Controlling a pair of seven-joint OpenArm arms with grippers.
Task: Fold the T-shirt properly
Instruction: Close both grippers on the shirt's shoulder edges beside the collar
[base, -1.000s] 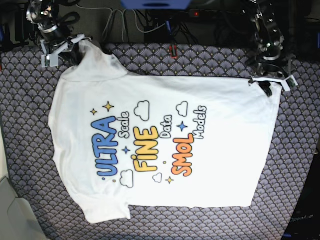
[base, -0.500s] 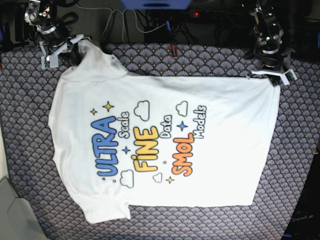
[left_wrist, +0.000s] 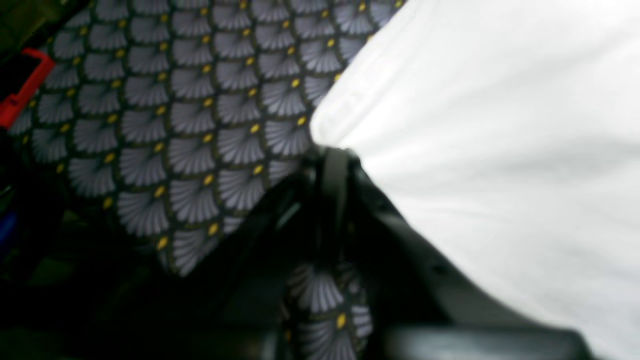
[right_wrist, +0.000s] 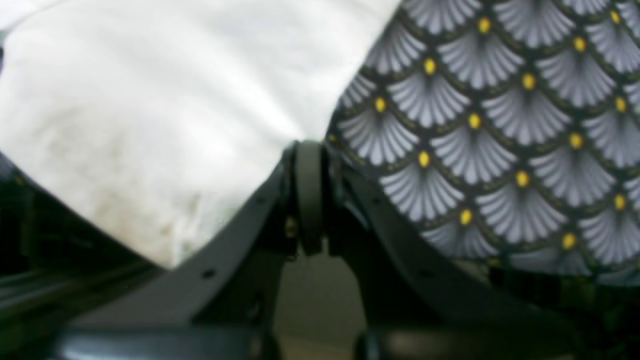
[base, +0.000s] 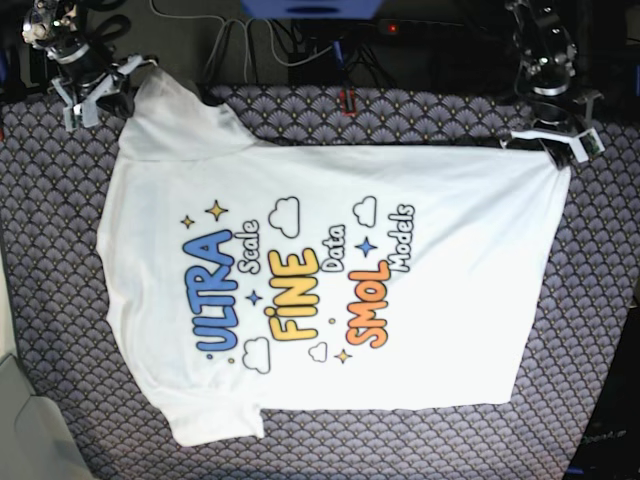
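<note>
T-shirt (base: 330, 280) lies print-up, spread on the scale-patterned worktop (base: 60, 300), far edge lifted | left tool (base: 562, 148) clamped tight on the shirt's hem corner at the far edge | right tool (base: 100, 88) pinched shut on the sleeve tip at the opposite far corner | cloth taut between both grips

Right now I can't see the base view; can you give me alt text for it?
A white T-shirt printed "ULTRA FINE SMOL" lies spread on a fan-patterned cloth, its far edge lifted. The left end effector pinches its hem corner and the right end effector pinches a sleeve, both at the far edge.
</note>
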